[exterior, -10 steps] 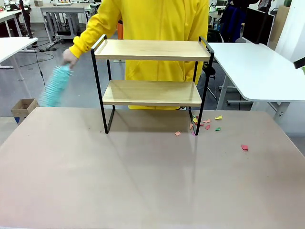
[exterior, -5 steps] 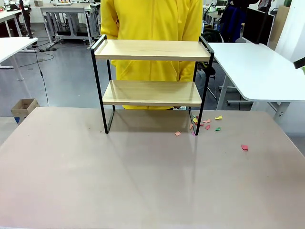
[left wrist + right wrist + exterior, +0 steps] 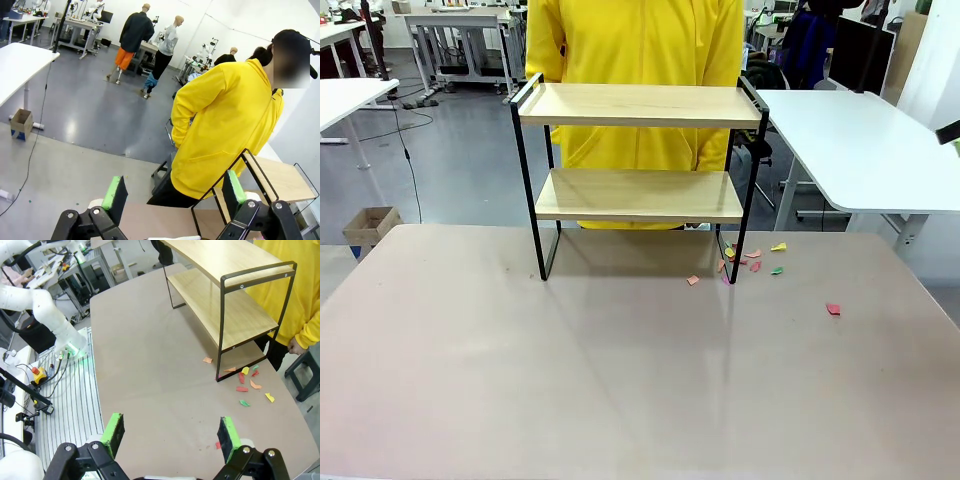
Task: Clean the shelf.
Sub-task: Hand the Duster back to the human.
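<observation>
— Where is the 2-tier rack of light wooden boards in a thin black metal frame (image 3: 638, 180)?

— At the far edge of the beige table (image 3: 620, 370), before a person in a yellow hoodie (image 3: 640, 40). Small coloured paper scraps (image 3: 752, 262) lie by its right legs.

— The grippers?

— Left gripper (image 3: 174, 192) and right gripper (image 3: 170, 435) both spread wide, grasping nothing.

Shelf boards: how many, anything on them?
2. The shelf has a top board and a lower board, both bare. Paper scraps lie on the table by its right leg.
</observation>
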